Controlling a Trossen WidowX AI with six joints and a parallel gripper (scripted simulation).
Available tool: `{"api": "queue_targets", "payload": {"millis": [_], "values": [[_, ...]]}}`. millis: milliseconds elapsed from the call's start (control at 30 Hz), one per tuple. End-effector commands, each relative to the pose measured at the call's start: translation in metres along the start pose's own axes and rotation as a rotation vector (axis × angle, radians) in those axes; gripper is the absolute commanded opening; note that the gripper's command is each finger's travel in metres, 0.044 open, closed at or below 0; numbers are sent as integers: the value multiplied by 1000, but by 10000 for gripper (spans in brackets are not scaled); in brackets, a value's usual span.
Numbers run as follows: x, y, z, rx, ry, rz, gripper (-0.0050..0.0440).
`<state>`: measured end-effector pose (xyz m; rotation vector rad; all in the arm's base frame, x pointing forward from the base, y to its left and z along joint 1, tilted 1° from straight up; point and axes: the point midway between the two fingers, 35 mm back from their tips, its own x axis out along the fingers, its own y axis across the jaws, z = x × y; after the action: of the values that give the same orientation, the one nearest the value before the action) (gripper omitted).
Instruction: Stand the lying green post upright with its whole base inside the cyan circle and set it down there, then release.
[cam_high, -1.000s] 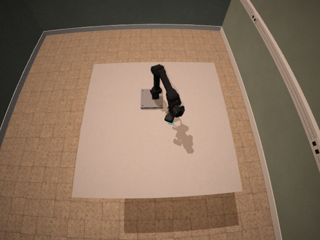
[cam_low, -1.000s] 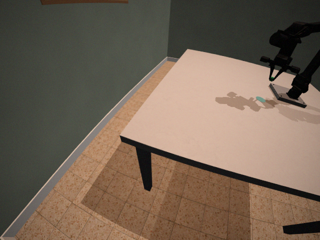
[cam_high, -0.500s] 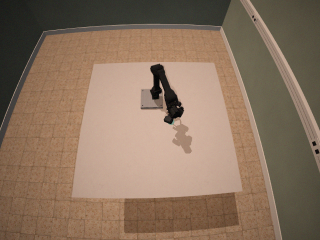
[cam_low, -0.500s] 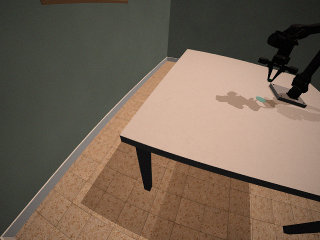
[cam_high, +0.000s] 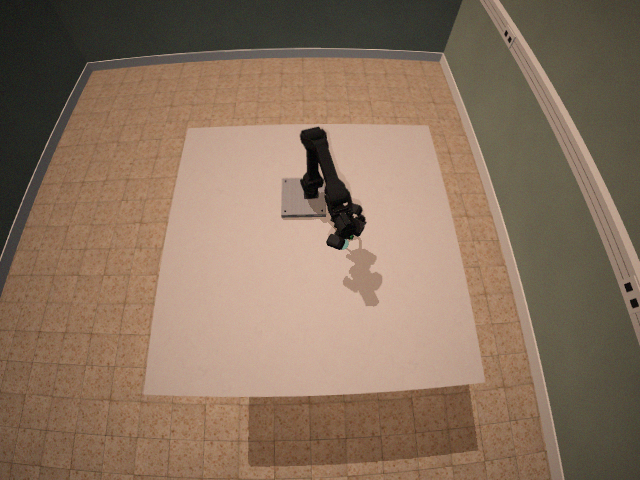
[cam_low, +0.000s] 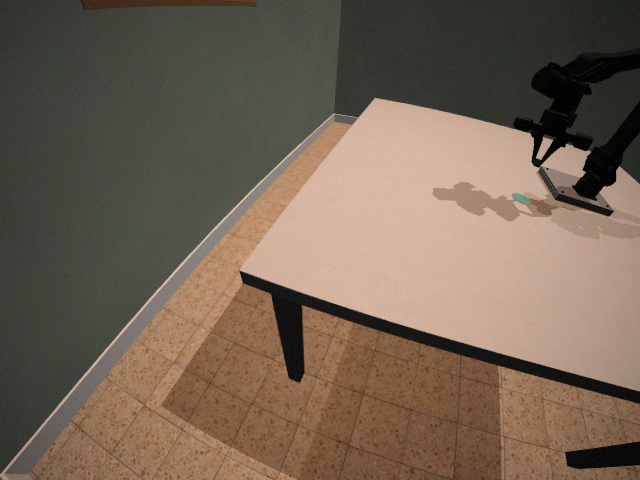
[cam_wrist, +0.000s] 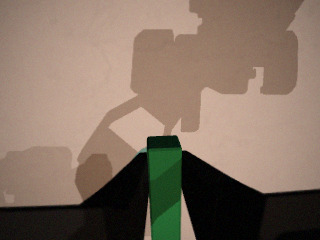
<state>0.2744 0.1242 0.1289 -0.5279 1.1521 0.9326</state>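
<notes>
My gripper (cam_wrist: 163, 159) is shut on the green post (cam_wrist: 164, 187), which points straight down between the two dark fingers in the wrist view. Only a thin cyan sliver (cam_wrist: 143, 149) of the circle shows beside the post's upper end in that picture; the rest is hidden behind the post. In the exterior view the gripper (cam_low: 538, 161) hangs well above the table, and the cyan circle (cam_low: 521, 198) lies flat on the table below. In the top view the gripper (cam_high: 345, 241) covers most of the circle.
The arm's grey base plate (cam_low: 573, 190) (cam_high: 302, 197) is bolted to the table just beside the circle. The arm's shadow (cam_low: 478, 198) falls across the table to the left of the circle.
</notes>
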Motion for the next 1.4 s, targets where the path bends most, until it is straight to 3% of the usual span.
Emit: {"api": "queue_targets", "payload": {"millis": [0,1367], "values": [[-3,-1,2,10,-53,-5,22],[2,-15,7,66,-343,26,22]]}}
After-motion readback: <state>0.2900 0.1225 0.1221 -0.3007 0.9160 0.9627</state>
